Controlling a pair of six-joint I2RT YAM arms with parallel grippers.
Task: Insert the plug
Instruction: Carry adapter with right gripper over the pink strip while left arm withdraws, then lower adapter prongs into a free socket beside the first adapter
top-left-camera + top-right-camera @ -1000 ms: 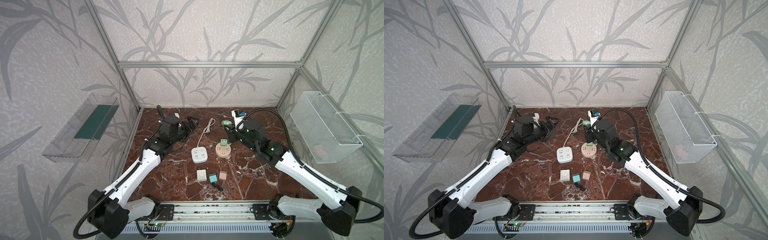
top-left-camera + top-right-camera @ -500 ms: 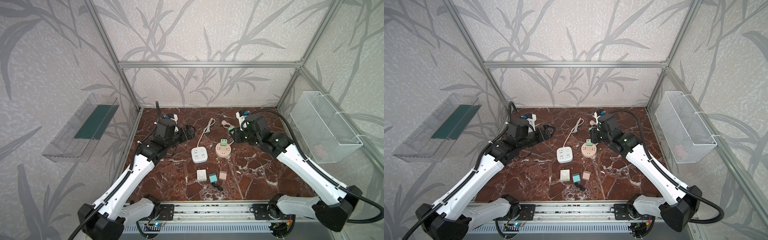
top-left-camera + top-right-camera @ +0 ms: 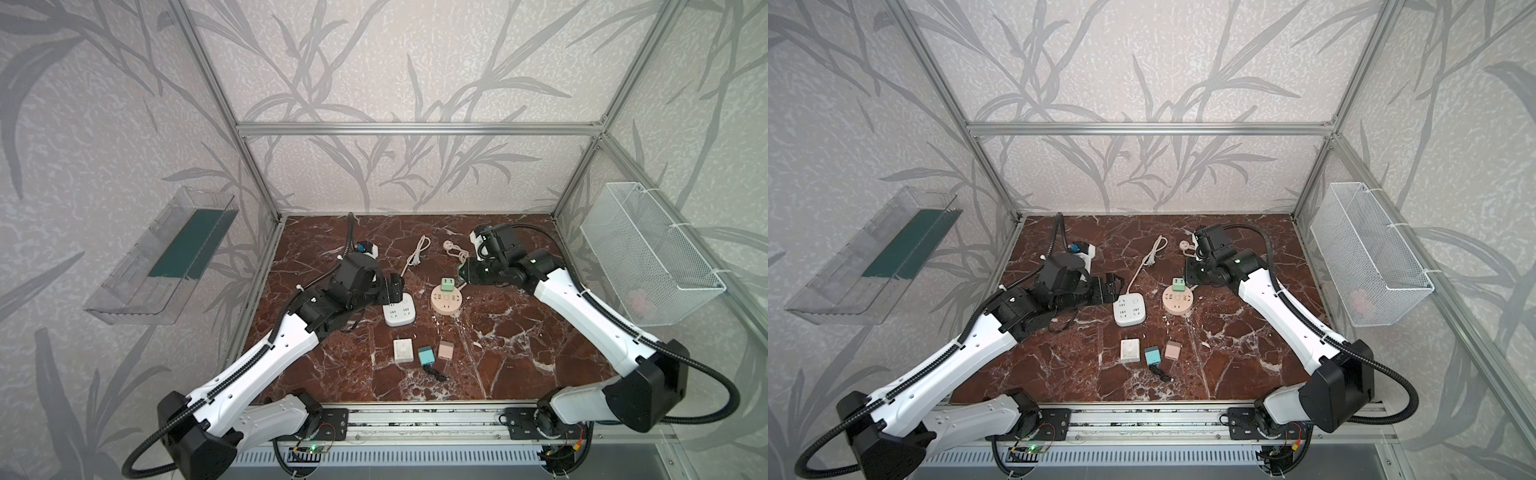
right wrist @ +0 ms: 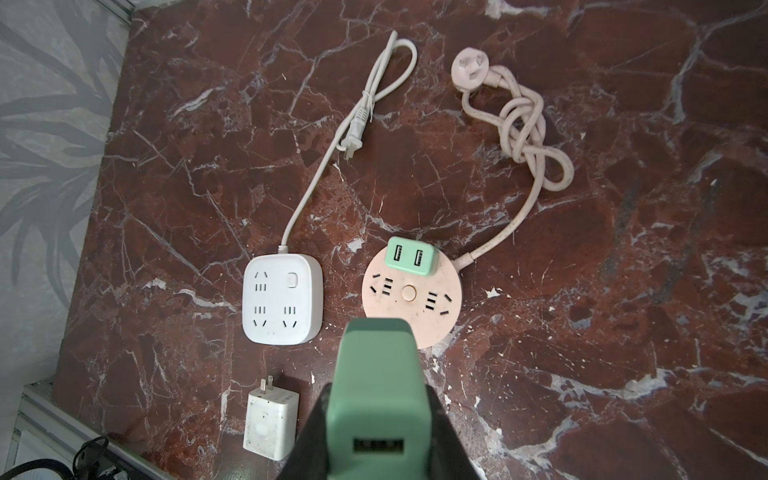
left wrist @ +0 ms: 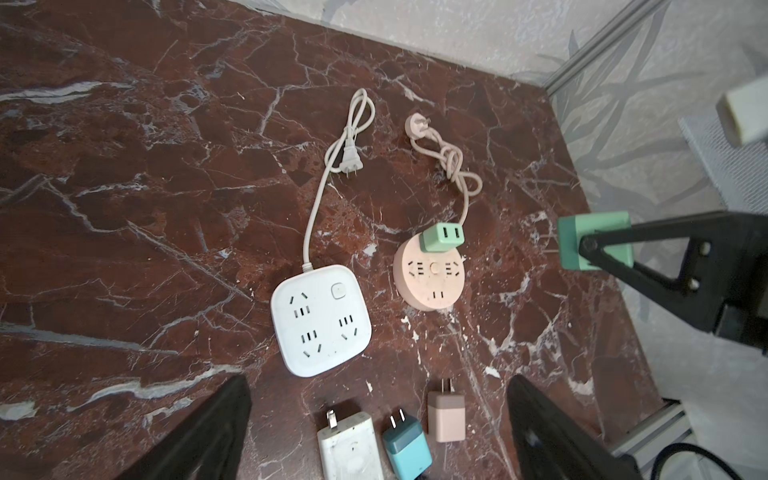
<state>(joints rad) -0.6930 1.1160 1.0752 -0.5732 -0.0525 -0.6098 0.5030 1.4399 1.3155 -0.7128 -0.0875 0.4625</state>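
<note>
Currently the green cube-shaped charger plug (image 4: 376, 374) is hanging in the air above the red-brown marble worktop (image 4: 582, 332). The right gripper (image 4: 377, 392) is clenching its black fingers (image 4: 309, 436) on the plug's two sides. The plug's USB port is facing the right wrist camera. In both top views it is sitting near the round pale pink power strip (image 3: 446, 300), to that strip's right and apart from it.

A light green two-port USB adapter (image 4: 409, 254) is sitting plugged into the round strip's rear edge, beside the spot where the knotted pink cord (image 4: 523, 124) is leaving it.

Just left of the round strip, the white square power strip (image 3: 399, 309) is lying flat, its white cord (image 3: 415, 259) trailing toward the back wall. The left gripper (image 5: 376, 380) is hovering at that strip's left side with its fingers (image 5: 216, 428) spread wide, grasping nothing.

Nearer the front rail, a white charger (image 3: 403, 350), a teal charger (image 3: 426, 356) and a pink charger (image 3: 445, 350) are lying in a row.
</note>
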